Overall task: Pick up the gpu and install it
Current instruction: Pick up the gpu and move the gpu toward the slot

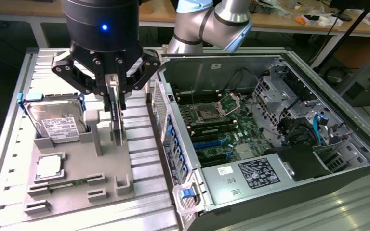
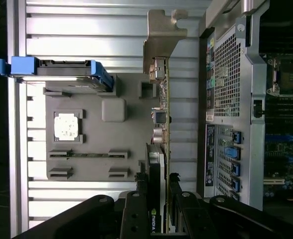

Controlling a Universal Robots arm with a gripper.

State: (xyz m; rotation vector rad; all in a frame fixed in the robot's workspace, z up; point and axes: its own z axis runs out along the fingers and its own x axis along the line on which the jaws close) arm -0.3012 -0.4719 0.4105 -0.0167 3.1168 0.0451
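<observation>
Tool point(image 1: 115, 98) point(image 2: 156, 181) is clamped on the gpu point(image 1: 116, 126) point(image 2: 159, 149): one finger on each flat face, gripping the card's upper edge. Card hangs on edge, upright, straight below the tool. Its silver bracket point(image 2: 162, 35) is at the end farthest from the fingers in the wrist view. The card's lower edge is down at the grey fixture point(image 1: 75, 190) point(image 2: 129, 144), level with the upright posts. Can't tell if it is still seated in the slot or just clear of it.

To the exterior view's left of the tool, near it, a hard drive point(image 1: 55, 120) point(image 2: 57, 69) with a white label and blue frame stands tilted in its own cradle on the same fixture. Further out on that side, a CPU point(image 1: 48, 166) point(image 2: 67, 124) lies flat in a square pocket, and a slim memory stick point(image 1: 63, 184) point(image 2: 84, 154) lies in clips just past it.

To the exterior view's right of the tool, just beside the fixture, is the open PC case point(image 1: 339, 159) point(image 2: 251, 99), side panel off and motherboard point(image 1: 217, 130) exposed. Both fixture and case sit on the ribbed aluminium desk point(image 1: 152, 207) point(image 2: 86, 30).
</observation>
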